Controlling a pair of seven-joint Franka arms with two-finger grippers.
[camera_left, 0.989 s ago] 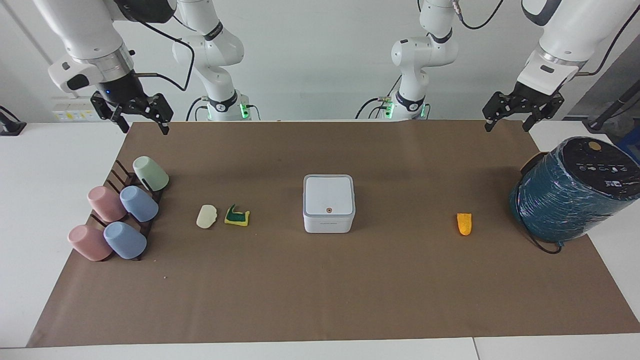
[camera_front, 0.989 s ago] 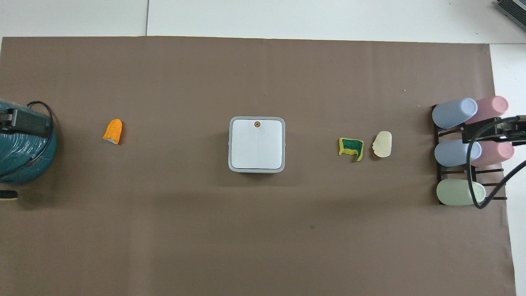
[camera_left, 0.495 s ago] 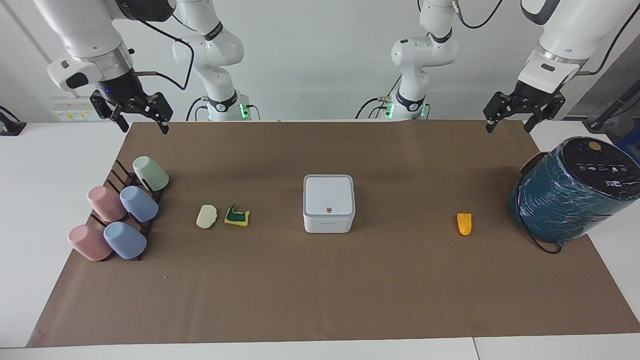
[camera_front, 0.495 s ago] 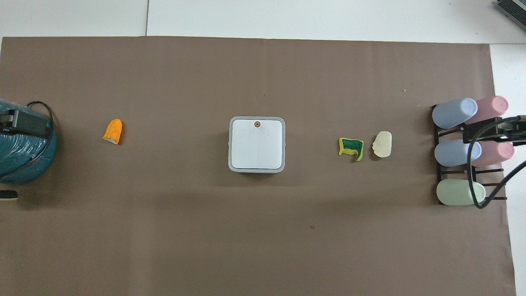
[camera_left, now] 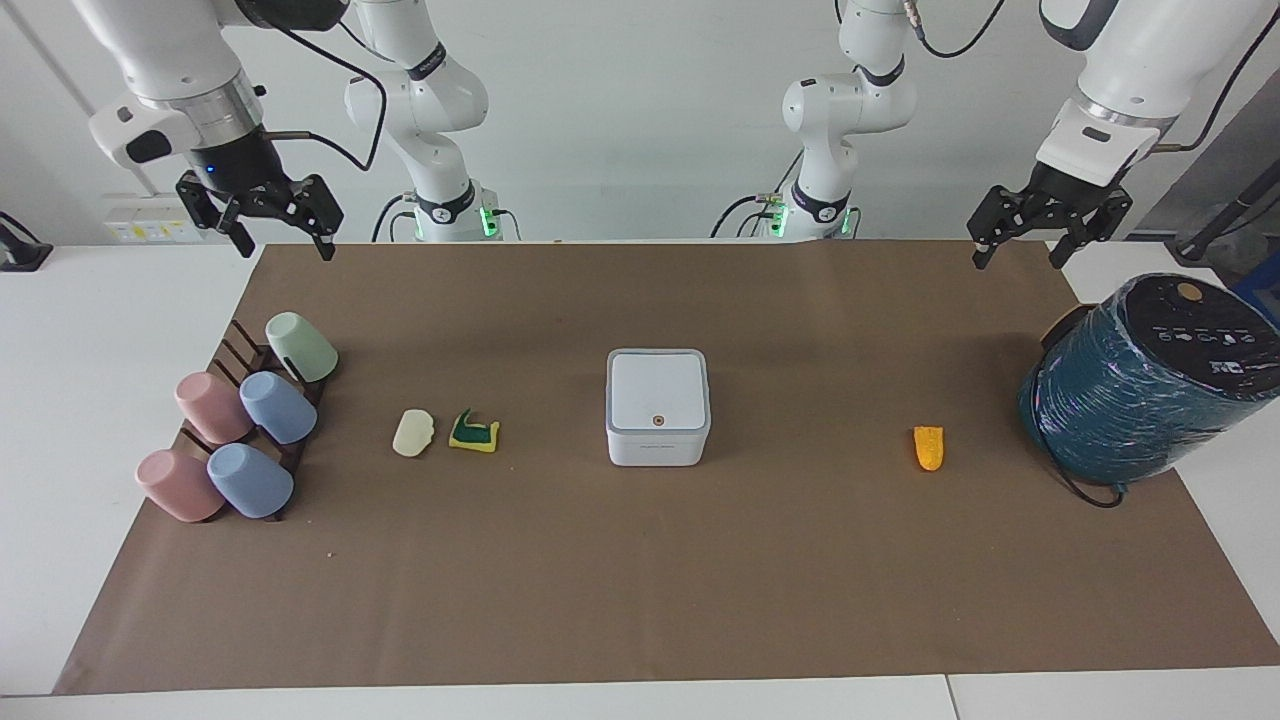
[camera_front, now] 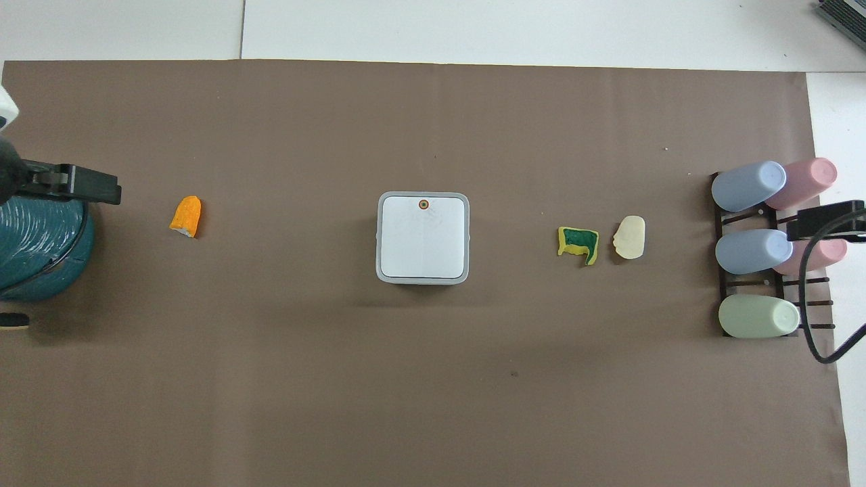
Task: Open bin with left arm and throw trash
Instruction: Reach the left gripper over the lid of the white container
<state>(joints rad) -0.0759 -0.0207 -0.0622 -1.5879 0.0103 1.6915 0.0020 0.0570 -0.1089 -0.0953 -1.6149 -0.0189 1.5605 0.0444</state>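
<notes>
The white square bin [camera_left: 658,405] stands shut at the middle of the brown mat, with the orange dot on its lid; it also shows in the overhead view [camera_front: 423,237]. The cream oval scrap [camera_left: 412,432] and the yellow-and-green notched scrap [camera_left: 474,432] lie side by side toward the right arm's end. The orange scrap [camera_left: 928,447] lies toward the left arm's end. My left gripper [camera_left: 1016,256] hangs open and empty in the air over the mat's end by the teal cylinder. My right gripper [camera_left: 284,246] hangs open and empty over the cup rack at the mat's end.
A big teal wrapped cylinder [camera_left: 1150,380] lies at the left arm's end of the table, beside the orange scrap. A dark rack with several pastel cups [camera_left: 240,430] stands at the right arm's end, beside the cream scrap.
Both grippers have shifted a little: the right one has risen slightly, and in the overhead view the left one now reaches farther over the mat. The bin and scraps have not moved.
</notes>
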